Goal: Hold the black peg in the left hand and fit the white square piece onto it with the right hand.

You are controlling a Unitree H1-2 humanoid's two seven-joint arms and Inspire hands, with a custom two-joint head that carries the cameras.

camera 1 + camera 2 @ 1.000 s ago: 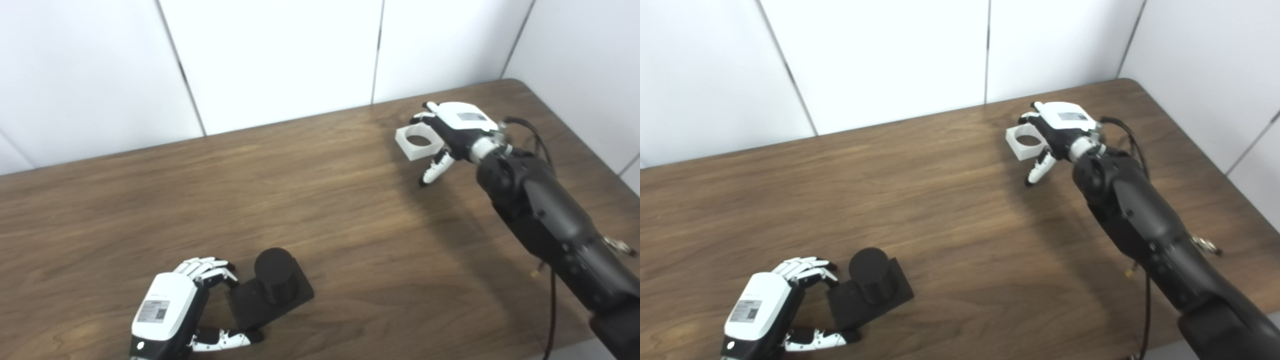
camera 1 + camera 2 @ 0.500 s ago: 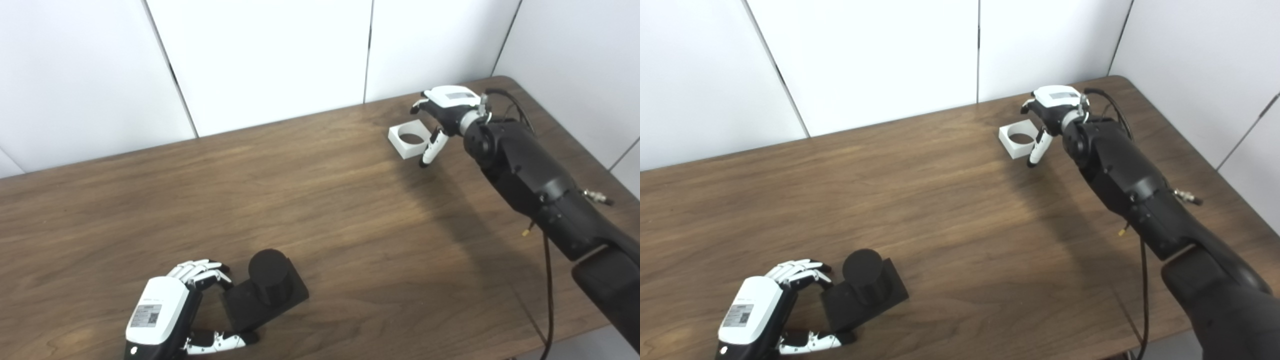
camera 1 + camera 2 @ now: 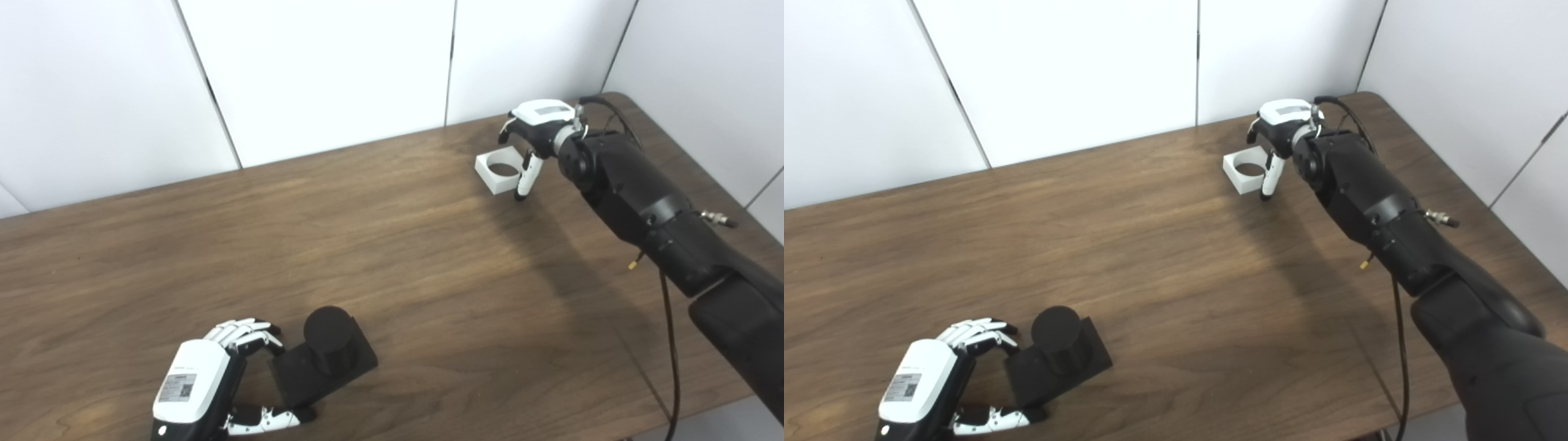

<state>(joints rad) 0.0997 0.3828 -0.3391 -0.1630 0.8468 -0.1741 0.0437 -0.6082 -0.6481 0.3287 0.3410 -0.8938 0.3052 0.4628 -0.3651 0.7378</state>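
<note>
White square piece (image 3: 499, 173) lies flat on the tabletop (image 3: 392, 245), far right, round hole facing up. Right hand (image 3: 534, 125) is directly at its right side, much the nearer hand; fingers curl over the far edge, thumb hangs down at the near-right corner. Hand open; contact with the piece cannot be told, and it does not look lifted. Black peg (image 3: 329, 342), an upright cylinder on a square base, stands near left, well apart from the piece. Left hand (image 3: 202, 383) is at the base's left edge, fingers and thumb bracketing it in a narrow cup, seemingly touching. Judgement: piece must be gripped, then carried near and left to the peg.
</note>
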